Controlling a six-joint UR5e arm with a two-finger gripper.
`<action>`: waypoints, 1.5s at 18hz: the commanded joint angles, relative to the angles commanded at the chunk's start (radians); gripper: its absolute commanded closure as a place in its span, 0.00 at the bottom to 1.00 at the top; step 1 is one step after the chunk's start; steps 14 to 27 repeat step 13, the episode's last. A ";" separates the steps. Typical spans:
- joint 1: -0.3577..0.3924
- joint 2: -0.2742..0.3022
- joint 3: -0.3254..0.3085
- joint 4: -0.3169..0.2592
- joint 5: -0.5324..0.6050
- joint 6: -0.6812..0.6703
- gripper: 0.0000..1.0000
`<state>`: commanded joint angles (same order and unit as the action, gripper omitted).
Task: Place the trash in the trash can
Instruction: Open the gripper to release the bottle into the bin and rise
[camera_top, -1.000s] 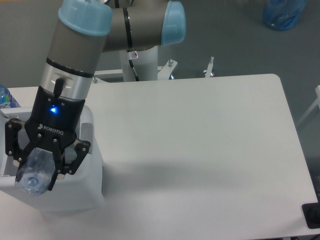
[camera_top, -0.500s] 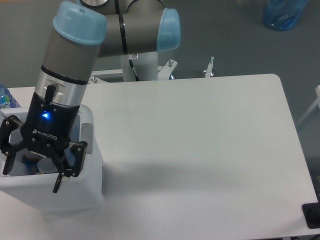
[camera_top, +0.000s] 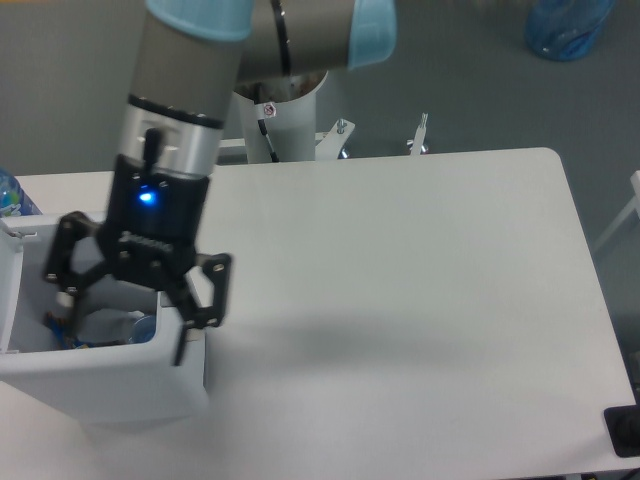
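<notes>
The trash can (camera_top: 110, 385) is a white boxy bin at the table's front left corner. Inside it lies the trash, a crushed clear plastic bottle (camera_top: 118, 328) with blue on it, partly hidden by the bin wall and my fingers. My gripper (camera_top: 125, 322) hangs open over the bin's right half, its black fingers (camera_top: 190, 320) spread wide with nothing between them. The right finger reaches down past the bin's right rim.
A big blue jug (camera_top: 566, 26) stands on the floor at the far right. Part of another blue-labelled bottle (camera_top: 8, 194) shows at the left edge. A black object (camera_top: 625, 430) sits at the table's front right corner. The arm's base (camera_top: 280, 125) stands behind the table.
The gripper, shut on the bottle a second ago, opened and let it drop into the bin. It has since moved right with its fingers still spread.
</notes>
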<state>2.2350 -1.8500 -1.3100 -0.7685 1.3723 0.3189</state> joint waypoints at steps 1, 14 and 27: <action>0.000 0.000 0.000 -0.003 0.063 0.023 0.00; 0.026 0.052 -0.038 -0.199 0.416 0.368 0.00; 0.026 0.052 -0.038 -0.199 0.416 0.368 0.00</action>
